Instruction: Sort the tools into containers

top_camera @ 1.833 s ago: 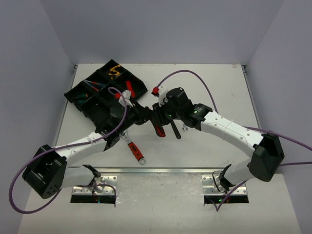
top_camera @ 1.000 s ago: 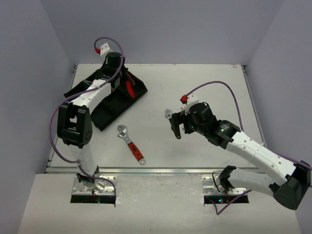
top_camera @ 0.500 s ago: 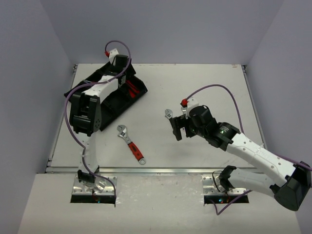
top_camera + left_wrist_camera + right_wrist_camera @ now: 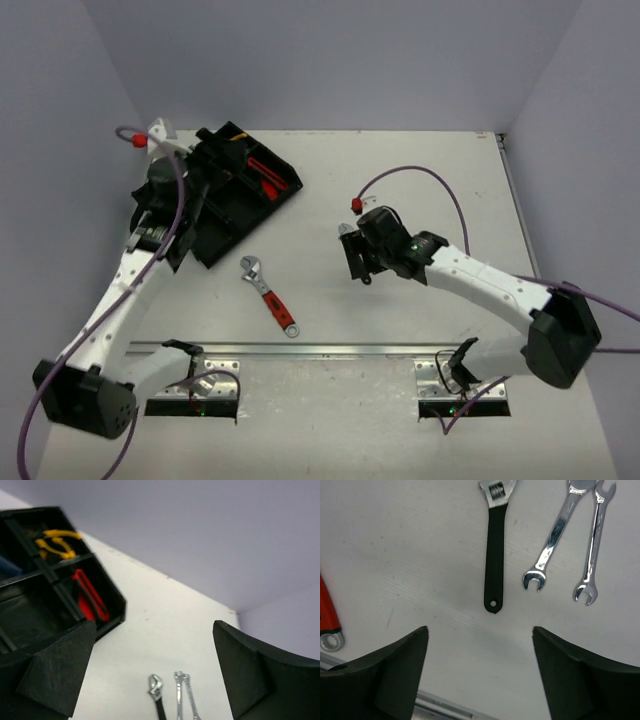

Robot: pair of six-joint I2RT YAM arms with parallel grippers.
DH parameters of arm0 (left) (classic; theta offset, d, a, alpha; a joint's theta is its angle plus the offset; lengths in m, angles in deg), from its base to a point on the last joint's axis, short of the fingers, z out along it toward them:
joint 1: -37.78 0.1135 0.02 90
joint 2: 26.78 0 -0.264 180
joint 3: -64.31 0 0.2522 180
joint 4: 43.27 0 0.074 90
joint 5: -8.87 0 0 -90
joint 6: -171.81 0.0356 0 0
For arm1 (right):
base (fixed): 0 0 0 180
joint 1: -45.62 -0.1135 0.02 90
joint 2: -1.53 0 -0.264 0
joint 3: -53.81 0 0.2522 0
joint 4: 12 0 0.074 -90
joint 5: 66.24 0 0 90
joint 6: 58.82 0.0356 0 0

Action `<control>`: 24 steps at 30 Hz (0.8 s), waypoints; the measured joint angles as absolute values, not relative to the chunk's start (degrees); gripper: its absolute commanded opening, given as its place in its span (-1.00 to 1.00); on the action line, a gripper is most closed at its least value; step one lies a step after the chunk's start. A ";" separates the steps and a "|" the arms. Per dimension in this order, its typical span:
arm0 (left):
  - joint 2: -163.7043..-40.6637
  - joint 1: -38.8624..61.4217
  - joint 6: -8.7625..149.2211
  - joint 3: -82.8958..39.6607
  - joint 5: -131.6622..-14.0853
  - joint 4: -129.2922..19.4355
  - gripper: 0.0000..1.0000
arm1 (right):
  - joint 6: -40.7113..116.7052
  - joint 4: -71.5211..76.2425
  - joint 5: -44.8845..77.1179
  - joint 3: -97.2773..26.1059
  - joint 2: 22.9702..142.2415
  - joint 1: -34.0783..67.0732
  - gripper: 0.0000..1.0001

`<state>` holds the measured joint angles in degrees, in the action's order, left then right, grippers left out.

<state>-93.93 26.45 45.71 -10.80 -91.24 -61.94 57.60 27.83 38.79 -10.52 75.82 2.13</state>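
The black divided tray lies at the far left. It holds yellow pliers, a red utility knife and something blue in separate compartments. My left gripper hovers over the tray, open and empty. A red-handled adjustable wrench lies on the table near the tray. A black-handled adjustable wrench and two silver spanners lie side by side just ahead of my right gripper, which is open and empty above the table. In the top view my right gripper hides the spanners.
A metal rail runs along the near edge, in front of both arm bases. Purple cables loop above both arms. Grey walls close the table at the back and sides. The red wrench's handle end shows at the left of the right wrist view.
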 measured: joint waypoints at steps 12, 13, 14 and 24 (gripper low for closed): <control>-67.48 26.45 49.28 8.47 -80.95 -77.11 1.00 | 55.24 37.05 34.57 -35.38 106.85 7.89 -0.17; -66.11 26.45 50.37 8.47 -80.95 -78.60 1.00 | 54.91 37.25 34.11 -37.21 108.92 8.48 -0.17; -64.84 26.45 51.59 8.44 -81.08 -79.87 1.00 | 54.51 38.04 33.91 -39.07 111.00 9.07 -0.17; -61.91 26.45 56.24 8.85 -80.22 -83.90 1.00 | 51.48 43.29 31.33 -47.89 124.41 12.72 -0.42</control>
<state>-61.91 26.45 56.24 8.85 -80.22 -83.90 51.48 43.29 31.33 -47.89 124.41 12.72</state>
